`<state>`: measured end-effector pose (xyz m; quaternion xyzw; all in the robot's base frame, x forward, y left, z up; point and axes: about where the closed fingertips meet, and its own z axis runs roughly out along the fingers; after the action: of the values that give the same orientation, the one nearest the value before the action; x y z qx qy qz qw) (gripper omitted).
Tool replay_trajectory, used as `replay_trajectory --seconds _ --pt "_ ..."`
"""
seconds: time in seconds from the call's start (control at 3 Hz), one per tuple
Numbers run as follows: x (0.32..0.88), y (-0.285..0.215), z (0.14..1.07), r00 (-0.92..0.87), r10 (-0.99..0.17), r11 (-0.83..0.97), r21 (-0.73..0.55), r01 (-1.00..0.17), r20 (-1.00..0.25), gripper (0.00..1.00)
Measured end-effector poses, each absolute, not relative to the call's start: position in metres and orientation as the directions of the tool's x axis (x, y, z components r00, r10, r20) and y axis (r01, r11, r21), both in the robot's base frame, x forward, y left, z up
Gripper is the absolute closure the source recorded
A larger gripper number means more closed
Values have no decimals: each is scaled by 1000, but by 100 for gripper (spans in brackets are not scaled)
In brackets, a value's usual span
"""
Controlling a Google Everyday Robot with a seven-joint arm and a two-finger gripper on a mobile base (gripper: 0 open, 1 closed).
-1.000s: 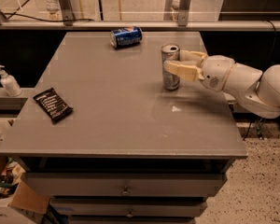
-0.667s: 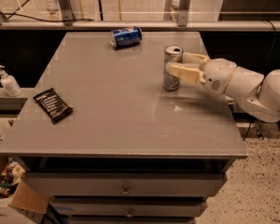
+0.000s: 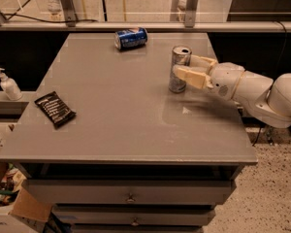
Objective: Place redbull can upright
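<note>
The redbull can (image 3: pixel 177 84), slim and silver with an open silver top, stands upright on the grey table (image 3: pixel 116 110) at its right side. My gripper (image 3: pixel 181 67) reaches in from the right at mid-height of the can. Its cream fingers (image 3: pixel 190 75) sit on either side of the can: one crosses the front, the other passes behind. The white arm (image 3: pixel 252 89) extends off the table's right edge.
A shorter dark-blue soda can (image 3: pixel 130 37) lies on its side near the table's far edge. A black packet (image 3: pixel 55 108) lies at the left edge. A soap pump bottle (image 3: pixel 8 85) stands on a ledge to the left. Drawers are below the tabletop.
The can and gripper shifted slightly to the right and away; the can stays upright as the gripper opens.
</note>
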<state>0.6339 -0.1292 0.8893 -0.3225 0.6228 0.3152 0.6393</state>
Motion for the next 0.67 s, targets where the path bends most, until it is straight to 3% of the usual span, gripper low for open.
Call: replay_trajectory --seconds 0.33,0.67 --pt "630 -133 884 23 -4 591 -21 -806 -1000 12" --pt "626 -137 881 27 -7 592 -25 -806 -1000 0"
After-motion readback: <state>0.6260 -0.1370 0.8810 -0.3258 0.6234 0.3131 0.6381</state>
